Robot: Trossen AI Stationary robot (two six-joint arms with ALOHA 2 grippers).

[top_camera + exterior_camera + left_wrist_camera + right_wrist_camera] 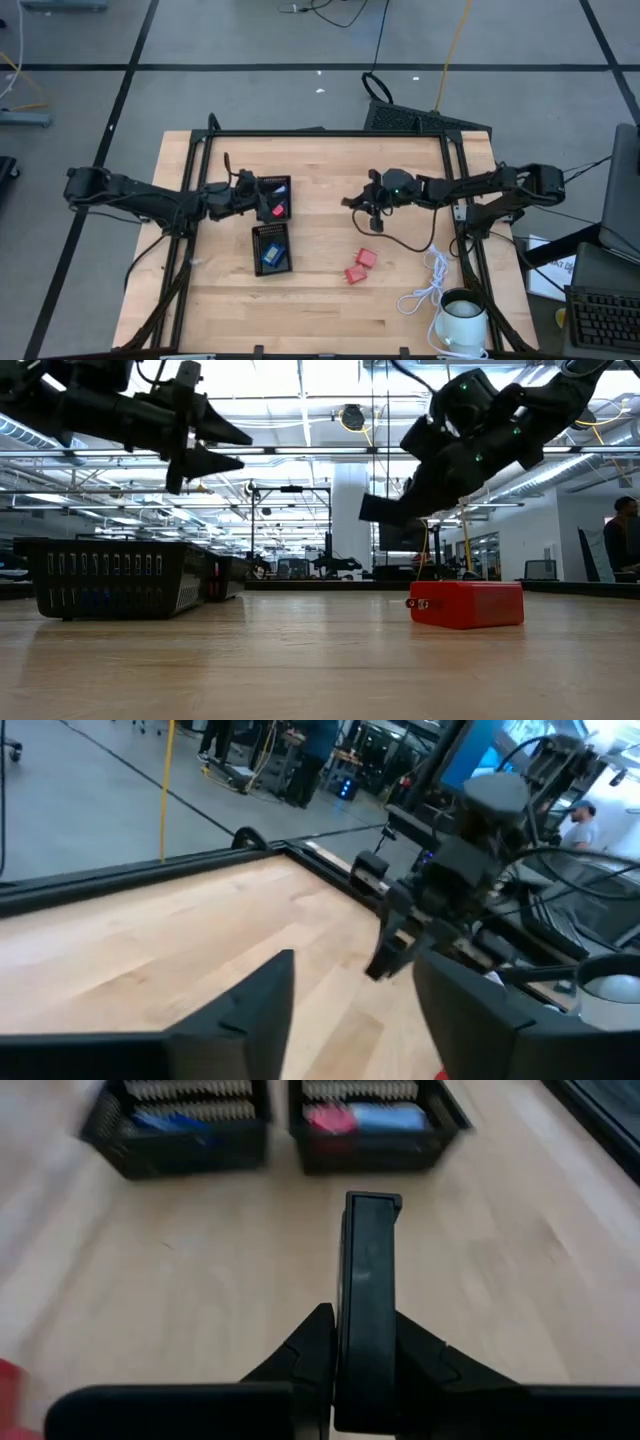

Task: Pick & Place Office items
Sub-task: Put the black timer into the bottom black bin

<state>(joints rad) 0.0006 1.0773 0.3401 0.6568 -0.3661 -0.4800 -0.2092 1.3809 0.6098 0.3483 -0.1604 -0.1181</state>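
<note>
Right now both arms hang above the wooden table (320,300) with nothing on the boards beneath the right one's fingers. The right gripper (368,1370) is pinched tight on a flat black block (368,1280), which stands up out of the fingertips edge-on; in the high view that gripper (372,215) sits over the middle of the table, clear of the dark frame rail (330,133) along the far edge. From table height the same gripper (385,510) floats well above the surface.

The left gripper (262,200) hovers over the farther black basket (283,182), its two fingers (250,1010) spread apart with nothing between them. Inside that basket lies a red piece (277,210), and the right wrist view shows a pink-red one (332,1118) beside a blue one (390,1116) there. The nearer black basket (271,232), just beside the first, holds a blue piece (271,254).

Two red blocks (360,266) lie loose on the wood, near each other, between the baskets and the white coiled cable (430,285). The low view shows one red block (466,604) resting flat with bare table all around it. A white mug (462,318) stands at the near right corner, close to the table's edge, touching the cable's end. Wide bare boards run between the baskets and the right gripper, and along the whole near left side.
</note>
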